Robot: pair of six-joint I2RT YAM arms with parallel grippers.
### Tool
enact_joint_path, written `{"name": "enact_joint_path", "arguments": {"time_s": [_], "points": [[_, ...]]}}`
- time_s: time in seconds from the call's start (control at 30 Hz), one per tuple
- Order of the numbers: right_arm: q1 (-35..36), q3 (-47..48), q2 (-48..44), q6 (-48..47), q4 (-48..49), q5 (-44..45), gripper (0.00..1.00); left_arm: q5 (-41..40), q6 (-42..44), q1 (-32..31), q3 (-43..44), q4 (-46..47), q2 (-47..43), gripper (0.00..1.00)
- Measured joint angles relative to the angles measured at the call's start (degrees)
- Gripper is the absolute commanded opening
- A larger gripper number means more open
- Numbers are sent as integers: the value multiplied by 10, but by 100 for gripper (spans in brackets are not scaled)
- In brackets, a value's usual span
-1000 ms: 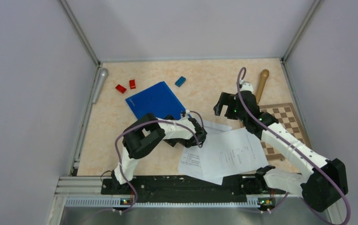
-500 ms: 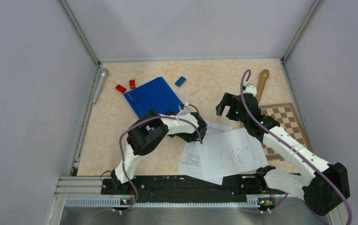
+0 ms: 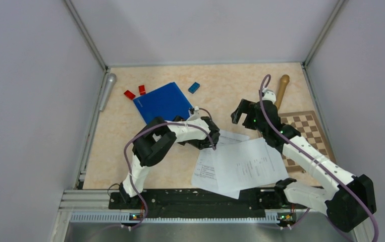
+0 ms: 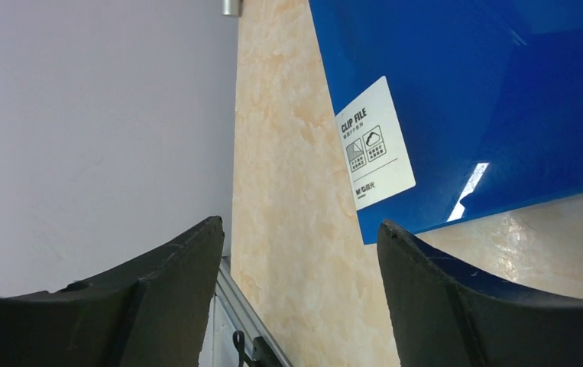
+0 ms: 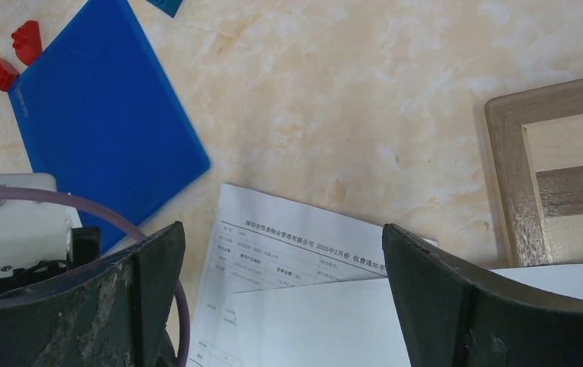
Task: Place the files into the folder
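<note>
The blue folder (image 3: 164, 103) lies shut at the back left of the table, with its white label (image 4: 374, 145) near one corner. It also shows in the right wrist view (image 5: 97, 130). The files (image 3: 238, 164) are white printed sheets that overlap loosely at the front centre, and they show in the right wrist view (image 5: 311, 306). My left gripper (image 3: 186, 142) is open and empty, low beside the folder's near edge, with the folder corner by its right finger (image 4: 456, 306). My right gripper (image 3: 235, 117) is open and empty, above the files' far edge.
Two red blocks (image 3: 135, 93) sit against the folder's far left edge, and a small blue block (image 3: 194, 87) lies behind it. A silver cylinder (image 3: 107, 91) lies along the left wall. A wooden pestle (image 3: 282, 88) and a chessboard (image 3: 306, 136) are at the right.
My left gripper has moved toward the back, and the folder has slid back and left toward the red blocks. My right arm has shifted only slightly.
</note>
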Motion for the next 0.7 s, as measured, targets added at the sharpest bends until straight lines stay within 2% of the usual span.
{"name": "enact_joint_path", "arguments": {"time_s": [0.1,0.3,0.33,0.43,0.7], "points": [[0,0,10,3,4,-9,98,9,58,-2,-11,34,-18,98],[0,0,17,8,4,-12,98,102,267,-4,-93,161,-127,99],[0,0,17,8,4,-12,99,104,273,-4,-94,163,-129,99],[0,0,17,7,4,-10,98,137,377,-4,-113,213,-186,99],[0,0,12,6,4,-3,98,144,520,-23,-142,278,-179,99]]}}
